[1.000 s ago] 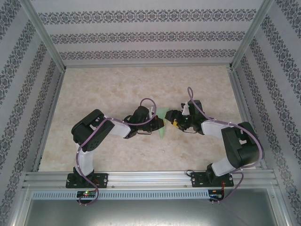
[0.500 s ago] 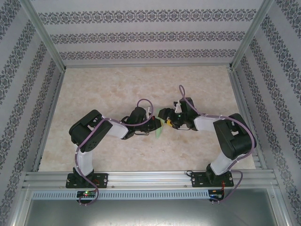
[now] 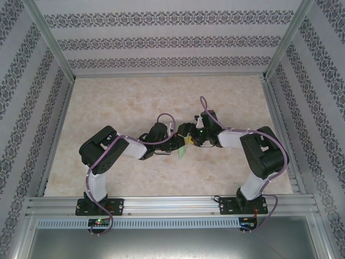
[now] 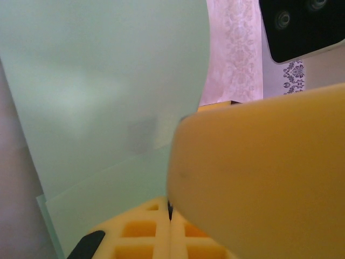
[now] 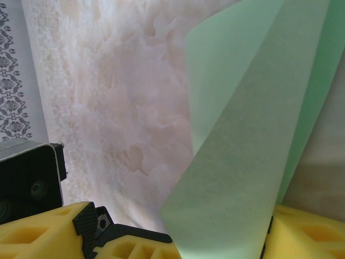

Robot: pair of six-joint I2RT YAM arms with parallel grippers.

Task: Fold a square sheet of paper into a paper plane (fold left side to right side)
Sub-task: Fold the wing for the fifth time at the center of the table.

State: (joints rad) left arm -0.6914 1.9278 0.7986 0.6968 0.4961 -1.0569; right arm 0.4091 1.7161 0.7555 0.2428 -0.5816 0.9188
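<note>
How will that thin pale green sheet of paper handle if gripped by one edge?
Probably floppy: the thin pale green folded paper curls unsupported. Likely very light and apt to crease, given its thin overlapping layers.

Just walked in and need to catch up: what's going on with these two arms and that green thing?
The two arms are working on a pale green sheet of paper at the middle of the table. The left gripper is shut on it, pinching already folded layers. The right gripper is open, its fingers either side of the paper without gripping it.
</note>
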